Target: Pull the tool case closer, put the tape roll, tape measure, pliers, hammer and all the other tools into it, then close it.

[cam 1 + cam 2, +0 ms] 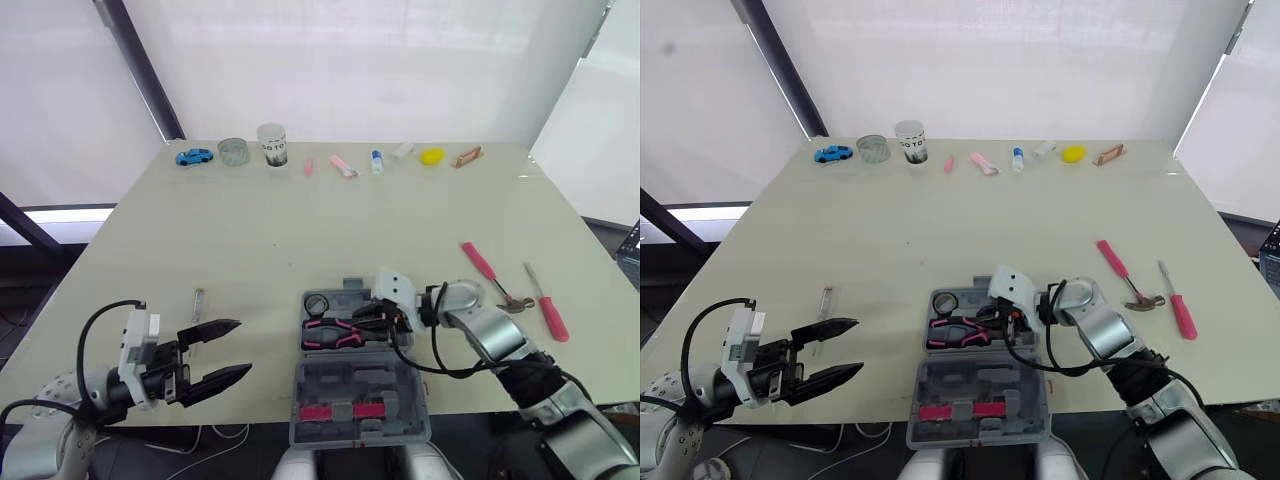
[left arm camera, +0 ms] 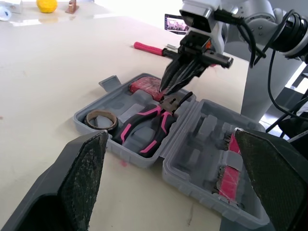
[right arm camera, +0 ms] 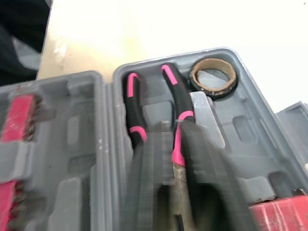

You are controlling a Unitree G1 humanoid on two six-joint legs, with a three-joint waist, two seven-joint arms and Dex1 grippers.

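Observation:
The grey tool case [image 1: 360, 410] lies open at the table's front edge, lid toward me. In its tray lie the pink-and-black pliers [image 1: 333, 333], the tape roll [image 1: 317, 303] and a red tape measure [image 2: 147, 85]. My right gripper [image 1: 362, 321] reaches into the tray, its fingers [image 2: 183, 72] nearly shut just above the pliers' head. My left gripper [image 1: 243, 347] hovers open over the table left of the case, holding nothing. The pink-handled hammer [image 1: 485, 268] and a pink screwdriver [image 1: 548, 308] lie on the table to the right. A small metal tool [image 1: 198, 303] lies left of the case.
Along the table's far edge stand a blue toy car [image 1: 194, 156], a clear cup [image 1: 232, 151], a paper cup [image 1: 272, 145], a yellow object [image 1: 431, 156] and several small items. The case lid [image 1: 980, 405] overhangs the front edge.

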